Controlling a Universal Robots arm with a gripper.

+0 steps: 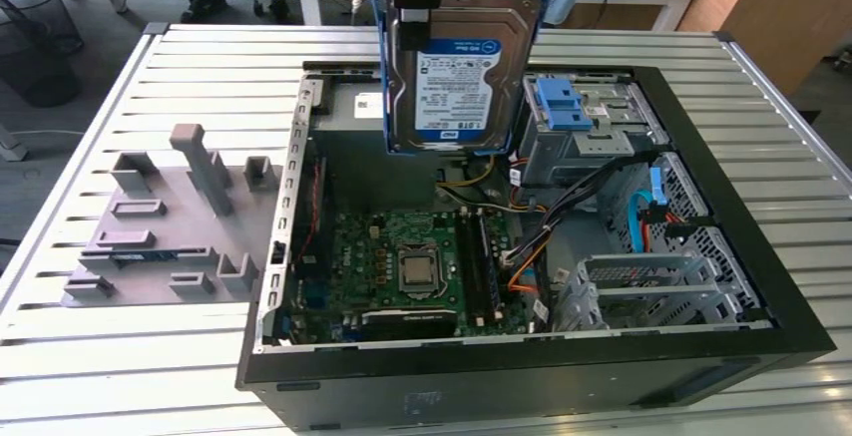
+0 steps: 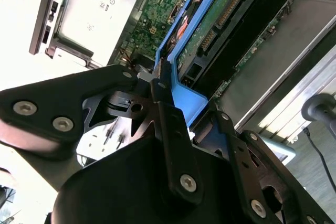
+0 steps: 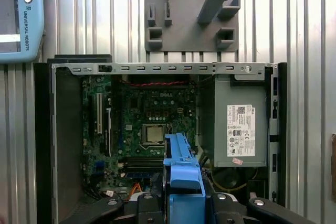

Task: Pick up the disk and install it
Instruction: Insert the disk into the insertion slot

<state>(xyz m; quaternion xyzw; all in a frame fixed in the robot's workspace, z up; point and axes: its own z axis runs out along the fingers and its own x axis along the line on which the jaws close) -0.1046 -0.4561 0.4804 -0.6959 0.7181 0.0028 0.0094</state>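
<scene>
Right now my gripper (image 1: 423, 7) has the disk (image 1: 460, 77) by its upper edge, the jaws closed down onto the bright blue bracket that frames it. In the second wrist view one of my fingers (image 2: 164, 95) lies flat against the bracket's blue rim, and the disk (image 2: 226, 19) runs away from my gripper (image 2: 167, 85) with its green circuit-board side showing. The jaws stand only as far apart as the bracket is thick.

From the exterior view the disk hangs on edge, its white-and-blue label turned toward that camera, above the open computer case (image 1: 745, 256). It sits over the back part of the case, just to the exterior view's left of the metal drive cage (image 1: 606, 132) with its blue latch piece (image 1: 566, 107), and above the motherboard (image 1: 399, 256).

In the first wrist view the disk (image 3: 182, 171) appears edge-on between my jaws, with the motherboard (image 3: 147, 119) and the grey power supply box (image 3: 241, 124) below it. A grey fixture board (image 1: 174, 217) lies on the slatted table (image 1: 134, 356) beside the case.
</scene>
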